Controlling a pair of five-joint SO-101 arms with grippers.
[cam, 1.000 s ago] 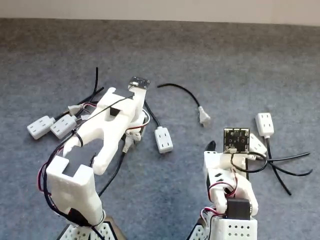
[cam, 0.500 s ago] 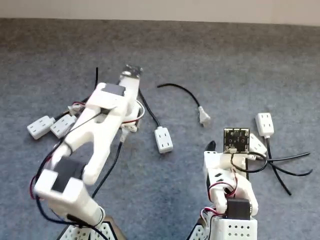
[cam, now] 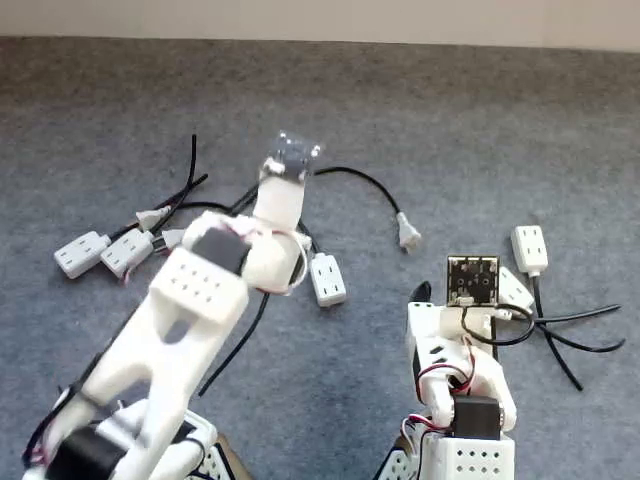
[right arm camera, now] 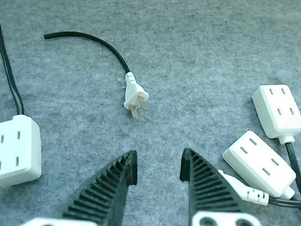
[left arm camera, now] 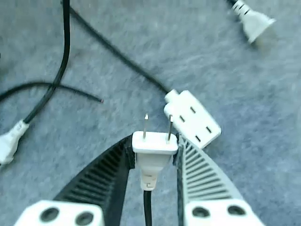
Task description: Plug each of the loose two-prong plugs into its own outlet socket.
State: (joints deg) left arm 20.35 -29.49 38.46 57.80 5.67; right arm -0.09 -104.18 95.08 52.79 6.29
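Presently held: white two-prong plug [left arm camera: 154, 147], pinched by its body in the left gripper [left arm camera: 155, 141], prongs pointing away from the wrist, black cord trailing back between the jaws.
Left gripper state: clamped on that plug, a ribbed pad against each side.
Nearest socket: middle outlet block [left arm camera: 193, 118], flat on the grey carpet [cam: 450, 110], just past the prongs and off to one side; the prongs are clear of its slots.
Right gripper [right arm camera: 159, 170]: fingers spread, nothing between them, low over the carpet.
Loose plug: second plug [right arm camera: 135, 98], white, on the carpet ahead of the right gripper, on a short curved black cord, prongs toward the gripper.
Sockets by right arm: far outlet block [right arm camera: 277, 109] and near outlet block [right arm camera: 258, 164], close together, both face up, each on a black cord.
Sockets at left of high view: outer block [cam: 82, 253] and inner block [cam: 127, 252], side by side.
Third plug [cam: 150, 218]: lies near that pair among black cords; cannot tell whether it touches either.
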